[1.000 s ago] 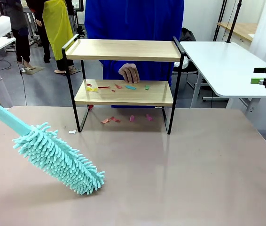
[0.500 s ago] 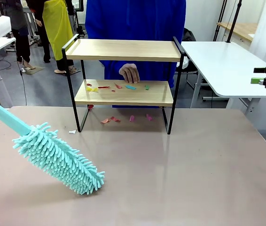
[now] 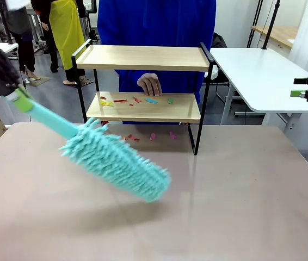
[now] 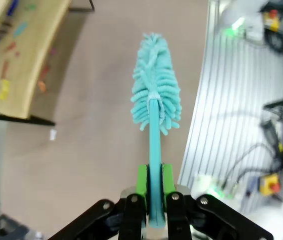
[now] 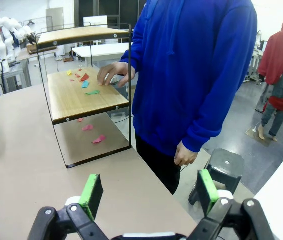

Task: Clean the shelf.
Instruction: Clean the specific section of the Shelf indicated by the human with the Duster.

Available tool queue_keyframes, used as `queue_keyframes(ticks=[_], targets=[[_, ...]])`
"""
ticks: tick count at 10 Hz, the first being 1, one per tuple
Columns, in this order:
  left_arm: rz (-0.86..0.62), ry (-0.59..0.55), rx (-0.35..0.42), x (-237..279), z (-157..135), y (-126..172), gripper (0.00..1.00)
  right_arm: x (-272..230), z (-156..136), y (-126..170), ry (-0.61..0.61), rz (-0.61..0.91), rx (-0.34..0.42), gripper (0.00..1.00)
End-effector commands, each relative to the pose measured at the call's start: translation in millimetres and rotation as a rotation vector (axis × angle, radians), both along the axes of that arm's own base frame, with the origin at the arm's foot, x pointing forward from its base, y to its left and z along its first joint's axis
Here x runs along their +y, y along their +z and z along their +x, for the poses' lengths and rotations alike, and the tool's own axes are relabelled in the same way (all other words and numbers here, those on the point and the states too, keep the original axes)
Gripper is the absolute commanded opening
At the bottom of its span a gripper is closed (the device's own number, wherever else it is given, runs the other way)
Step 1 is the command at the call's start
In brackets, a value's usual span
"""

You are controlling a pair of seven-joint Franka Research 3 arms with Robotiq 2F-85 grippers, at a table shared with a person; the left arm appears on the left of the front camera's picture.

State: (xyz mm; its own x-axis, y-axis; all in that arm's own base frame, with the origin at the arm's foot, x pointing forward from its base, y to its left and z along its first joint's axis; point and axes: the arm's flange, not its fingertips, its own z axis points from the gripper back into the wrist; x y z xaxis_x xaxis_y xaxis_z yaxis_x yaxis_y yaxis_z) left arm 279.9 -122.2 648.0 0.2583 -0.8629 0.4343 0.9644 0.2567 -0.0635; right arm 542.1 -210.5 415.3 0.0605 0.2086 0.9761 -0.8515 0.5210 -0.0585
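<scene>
The shelf (image 3: 143,57) stands at the far middle of the table (image 3: 241,196), and the person's hand (image 3: 150,84) rests at the back edge of its lower board. The left gripper (image 4: 154,185) is clenched on the handle of a teal duster (image 3: 116,160), its 2 green pads pressed against the shaft from either side. From the front, this gripper sits to the left of the shelf. The duster's fluffy head slants down in front of the shelf's lower left corner, blurred, and appears to be clear of the table and short of both boards. The right gripper (image 5: 149,192) is spread wide with nothing between its pads, well off to the right of the shelf

The cleaning looks barely begun. Coloured paper scraps (image 3: 151,100) lie along the back half of the lower board, close to the person's hand, and loose bits (image 3: 154,136) lie on the table beneath the shelf. The top board looks bare. What seems left is nearly all of it: bringing the duster's head in between the 2 boards and sweeping the lower one clear. Whether the bits under the shelf count as part of the job cannot be told
</scene>
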Motion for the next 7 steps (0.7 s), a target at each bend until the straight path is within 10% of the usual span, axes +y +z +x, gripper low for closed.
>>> queue_keyframes(ticks=[1,4,7], targets=[[-0.099,0.168,-0.027,-35,-9,12,0.14,2,-1,2,-0.001,0.001,-0.004,1.00],[-0.114,0.512,-0.121,-94,-23,14,0.14,2,-1,2,-0.001,0.001,-0.004,1.00],[-0.110,0.548,-0.149,-99,-28,23,0.14,2,-1,2,-0.001,0.001,-0.004,1.00]])
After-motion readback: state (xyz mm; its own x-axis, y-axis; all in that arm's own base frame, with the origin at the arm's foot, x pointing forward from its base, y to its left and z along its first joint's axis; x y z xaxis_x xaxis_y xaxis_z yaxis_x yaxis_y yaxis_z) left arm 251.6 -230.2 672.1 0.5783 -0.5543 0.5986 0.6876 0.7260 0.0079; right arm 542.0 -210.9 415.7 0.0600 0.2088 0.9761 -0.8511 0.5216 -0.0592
